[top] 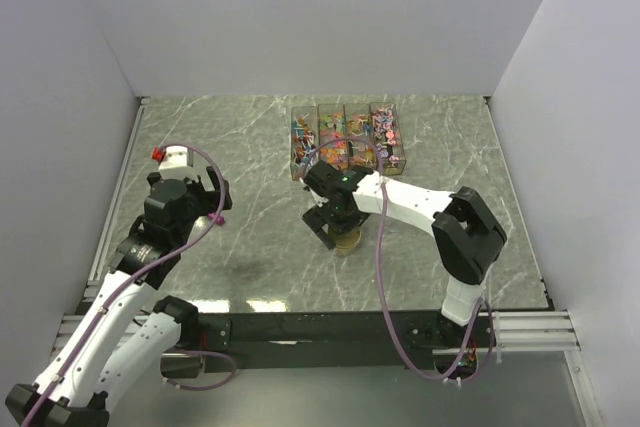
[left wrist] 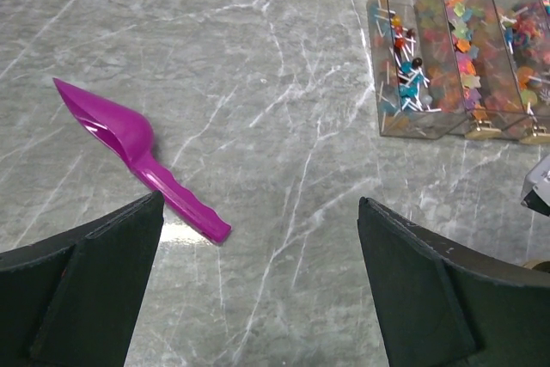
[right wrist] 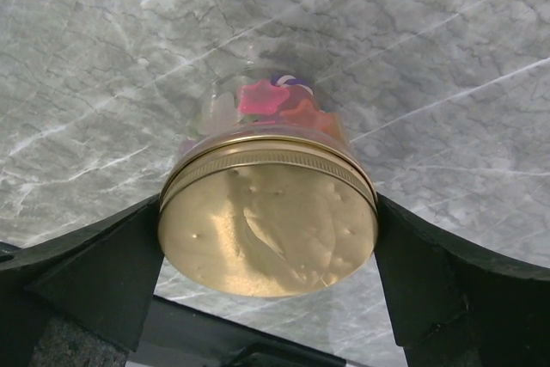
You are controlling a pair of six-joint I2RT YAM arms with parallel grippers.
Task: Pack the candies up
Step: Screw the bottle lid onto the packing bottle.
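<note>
scoop point(left wrist: 129, 148) 1 | jar point(right wrist: 215, 113) 1 | lid point(right wrist: 268, 229) 1 | clear compartments point(top: 344, 109) 4 | candies point(left wrist: 404, 83) uncounted

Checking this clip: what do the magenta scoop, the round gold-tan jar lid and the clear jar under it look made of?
Magenta scoop: probably moulded plastic, glossy, uniform colour. Round gold-tan lid: likely metal, dull golden sheen, ridged rim, small dents. Clear jar: glass or clear plastic, cannot tell which; candies show through it.
</note>
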